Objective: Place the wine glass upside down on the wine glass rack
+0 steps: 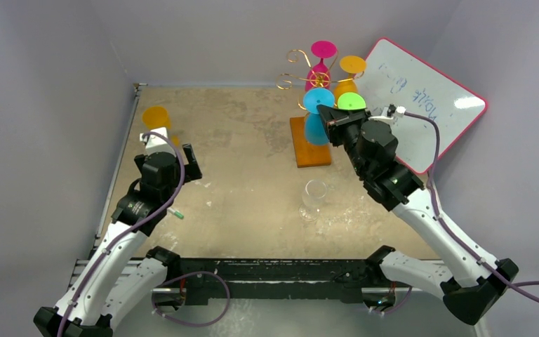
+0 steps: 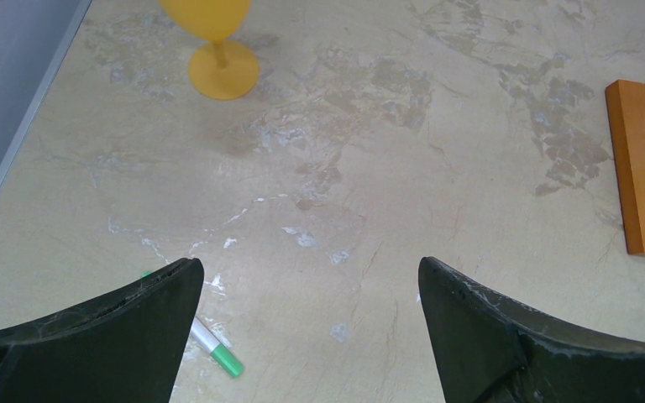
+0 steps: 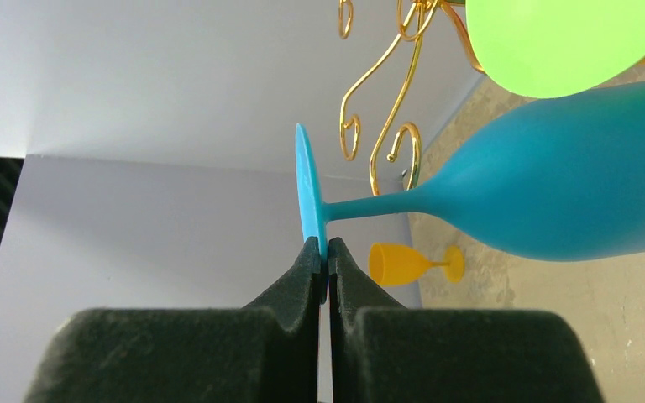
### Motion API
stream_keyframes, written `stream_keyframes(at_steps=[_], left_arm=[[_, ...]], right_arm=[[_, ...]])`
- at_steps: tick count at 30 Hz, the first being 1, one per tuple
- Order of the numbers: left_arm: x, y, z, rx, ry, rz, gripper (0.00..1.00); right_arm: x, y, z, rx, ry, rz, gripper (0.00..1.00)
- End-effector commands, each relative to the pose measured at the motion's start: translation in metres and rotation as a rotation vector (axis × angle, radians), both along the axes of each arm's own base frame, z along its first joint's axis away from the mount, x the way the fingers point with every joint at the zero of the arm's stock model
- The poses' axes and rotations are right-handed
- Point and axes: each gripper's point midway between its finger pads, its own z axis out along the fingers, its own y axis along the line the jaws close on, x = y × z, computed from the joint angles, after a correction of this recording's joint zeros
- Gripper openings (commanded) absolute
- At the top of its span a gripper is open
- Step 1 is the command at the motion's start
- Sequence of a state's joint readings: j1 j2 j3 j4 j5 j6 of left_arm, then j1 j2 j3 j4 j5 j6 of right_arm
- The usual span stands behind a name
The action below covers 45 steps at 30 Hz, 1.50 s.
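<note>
The wine glass rack (image 1: 307,76) is a gold wire stand with scroll arms on an orange-brown wooden base (image 1: 309,149). My right gripper (image 1: 327,114) is shut on the rim of the foot of a blue wine glass (image 1: 318,100), held upside down against the rack's near side. In the right wrist view the fingers (image 3: 312,267) pinch the blue foot (image 3: 309,189), with the blue bowl (image 3: 554,189) beside the gold scrolls (image 3: 386,134). Pink (image 1: 323,49), orange (image 1: 352,65) and green (image 1: 351,101) glasses hang on the rack. My left gripper (image 1: 172,151) is open and empty.
An orange wine glass (image 1: 156,117) stands upright at the far left, also in the left wrist view (image 2: 216,50). A clear glass (image 1: 314,197) stands mid-table. A green-capped marker (image 2: 217,350) lies by the left gripper. A pink-framed whiteboard (image 1: 428,98) leans at the right wall.
</note>
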State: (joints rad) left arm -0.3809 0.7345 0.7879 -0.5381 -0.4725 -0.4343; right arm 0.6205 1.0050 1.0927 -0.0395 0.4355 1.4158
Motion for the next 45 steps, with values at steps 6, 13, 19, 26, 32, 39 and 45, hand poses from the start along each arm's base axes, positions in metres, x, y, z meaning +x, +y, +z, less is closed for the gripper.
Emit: stream_keyframes(at_steps=[6,13,19,26,32,39,45], left_arm=[[0.004,-0.002,0.015,-0.025,-0.07,-0.002,1.0],[0.005,-0.004,0.015,-0.029,-0.069,-0.011,1.0],[0.004,-0.003,0.016,-0.03,-0.07,-0.012,1.0],[0.004,-0.003,0.016,-0.03,-0.072,-0.013,1.0],[0.004,-0.004,0.016,-0.031,-0.072,-0.014,1.0],[0.004,-0.003,0.018,-0.032,-0.078,-0.014,1.0],[0.003,-0.003,0.018,-0.032,-0.081,-0.011,1.0]], right_arm=[[0.012,-0.012,0.046,0.095,-0.089,-0.085,0.0],[0.018,-0.014,0.039,0.105,-0.041,-0.117,0.0],[0.021,-0.016,0.038,0.111,-0.03,-0.137,0.0],[0.026,-0.011,0.039,0.109,-0.036,-0.122,0.0],[0.033,-0.006,0.036,0.086,-0.03,-0.114,0.0],[0.037,-0.004,0.031,0.068,-0.024,-0.113,0.0],[0.042,-0.002,0.024,0.049,-0.014,-0.102,0.0]])
